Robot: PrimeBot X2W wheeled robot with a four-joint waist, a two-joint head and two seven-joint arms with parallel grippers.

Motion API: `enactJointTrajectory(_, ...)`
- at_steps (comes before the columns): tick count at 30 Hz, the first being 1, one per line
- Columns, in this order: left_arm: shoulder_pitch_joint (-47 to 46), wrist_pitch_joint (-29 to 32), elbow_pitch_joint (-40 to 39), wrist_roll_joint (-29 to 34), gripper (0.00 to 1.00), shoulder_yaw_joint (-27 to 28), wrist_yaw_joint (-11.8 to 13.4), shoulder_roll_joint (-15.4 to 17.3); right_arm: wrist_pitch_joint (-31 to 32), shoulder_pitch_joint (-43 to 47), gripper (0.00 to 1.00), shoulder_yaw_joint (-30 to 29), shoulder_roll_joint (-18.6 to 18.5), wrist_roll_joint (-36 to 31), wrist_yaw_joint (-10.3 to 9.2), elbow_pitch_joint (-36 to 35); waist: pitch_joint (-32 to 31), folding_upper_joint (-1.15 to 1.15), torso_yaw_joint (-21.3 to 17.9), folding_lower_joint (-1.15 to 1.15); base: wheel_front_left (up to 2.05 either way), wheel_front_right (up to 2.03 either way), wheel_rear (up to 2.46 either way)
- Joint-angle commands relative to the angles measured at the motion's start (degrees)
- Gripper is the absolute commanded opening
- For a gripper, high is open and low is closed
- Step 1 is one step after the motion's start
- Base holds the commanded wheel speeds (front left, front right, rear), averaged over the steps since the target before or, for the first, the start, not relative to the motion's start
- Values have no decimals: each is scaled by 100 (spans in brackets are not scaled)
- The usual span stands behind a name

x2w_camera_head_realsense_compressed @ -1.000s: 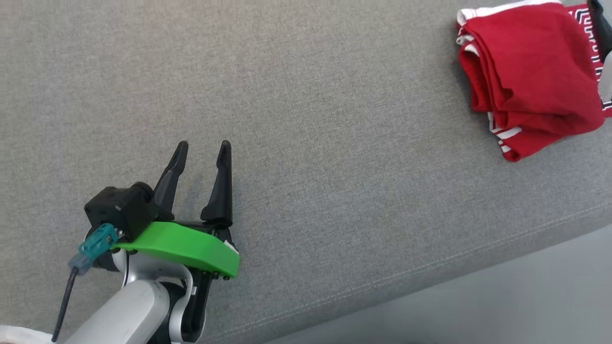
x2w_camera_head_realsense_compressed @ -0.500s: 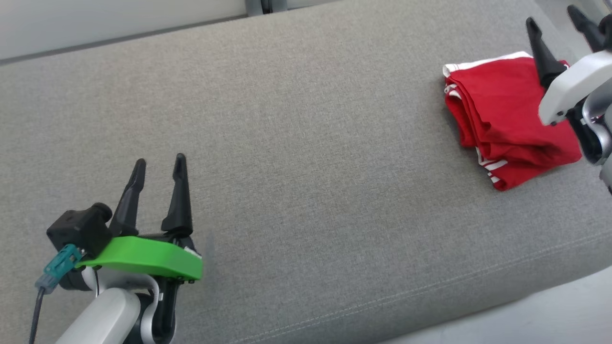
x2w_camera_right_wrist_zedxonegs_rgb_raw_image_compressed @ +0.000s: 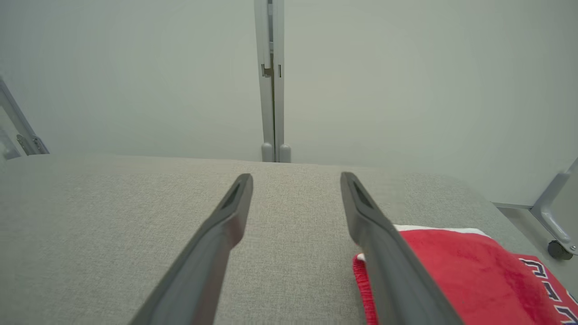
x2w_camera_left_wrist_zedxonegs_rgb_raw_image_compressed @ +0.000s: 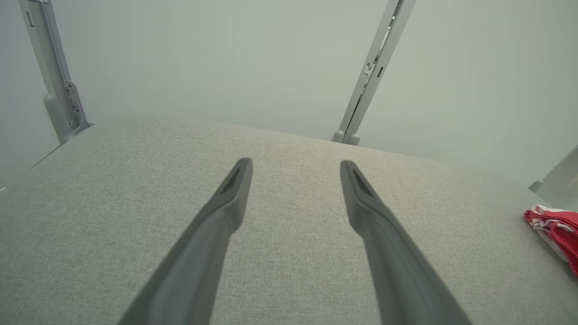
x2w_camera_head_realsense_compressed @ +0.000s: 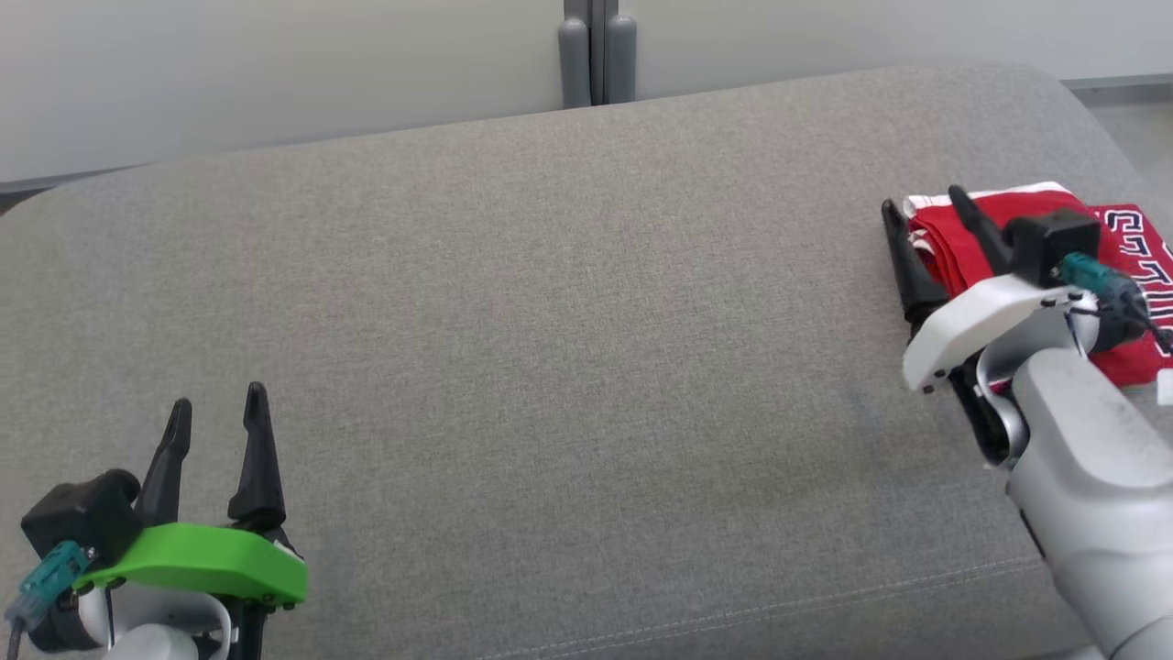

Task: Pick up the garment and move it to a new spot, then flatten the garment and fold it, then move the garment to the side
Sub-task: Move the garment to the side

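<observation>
The garment [x2w_camera_head_realsense_compressed: 1127, 261] is a red folded piece with white trim and black-and-white lettering, lying at the right end of the grey cushion [x2w_camera_head_realsense_compressed: 568, 302]. It also shows as a red edge [x2w_camera_left_wrist_zedxonegs_rgb_raw_image_compressed: 557, 232] at the far right of the left wrist view and under the right finger in the right wrist view [x2w_camera_right_wrist_zedxonegs_rgb_raw_image_compressed: 460, 275]. My right gripper [x2w_camera_head_realsense_compressed: 926, 211] is open, hovering over the garment's left edge with nothing between its fingers [x2w_camera_right_wrist_zedxonegs_rgb_raw_image_compressed: 295, 180]. My left gripper [x2w_camera_head_realsense_compressed: 218, 411] is open and empty at the lower left, far from the garment [x2w_camera_left_wrist_zedxonegs_rgb_raw_image_compressed: 295, 164].
A pale wall with a grey vertical post [x2w_camera_head_realsense_compressed: 597, 50] runs behind the cushion. The cushion's front seam [x2w_camera_head_realsense_compressed: 825, 600] runs along the bottom. A caster wheel [x2w_camera_right_wrist_zedxonegs_rgb_raw_image_compressed: 559, 249] stands on the floor past the cushion's right end.
The camera tilted up and shifted, bringing the wall and the cushion's far edge into view. My right arm came in from the right and now sits over the garment's left edge.
</observation>
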Motion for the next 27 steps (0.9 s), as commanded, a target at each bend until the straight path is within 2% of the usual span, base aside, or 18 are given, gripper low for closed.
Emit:
enactJointTrajectory(1, 160, -42, 32, 70, 100, 53, 5, 3, -17, 238, 100, -165, 123, -160, -9, -100, -166, 0, 121, 1, 0, 0, 0)
enactJointTrajectory(8, 631, -39, 121, 121, 100, 206, -80, -25, 57, 1224, 100, -952, 789, -831, -9, -676, -432, 0, 214, 1, 0, 0, 0)
enactJointTrajectory(14, 897, -42, 129, 189, 100, 232, -149, -111, 359, 2121, 100, -1437, 1331, -1259, -9, -1556, -570, 0, 261, 1, 0, 0, 0)
enactJointTrajectory(21, 1155, -43, 90, 370, 100, 218, -262, -191, 767, 2933, 100, -1567, 1572, -1518, -9, -2641, -660, 0, 253, 1, 0, 0, 0)
enactJointTrajectory(27, 1185, -43, 135, 483, 100, 119, -371, -244, 1005, 3346, 100, -1637, 1611, -1457, -8, -3183, -763, 0, 288, 1, 0, 0, 0)
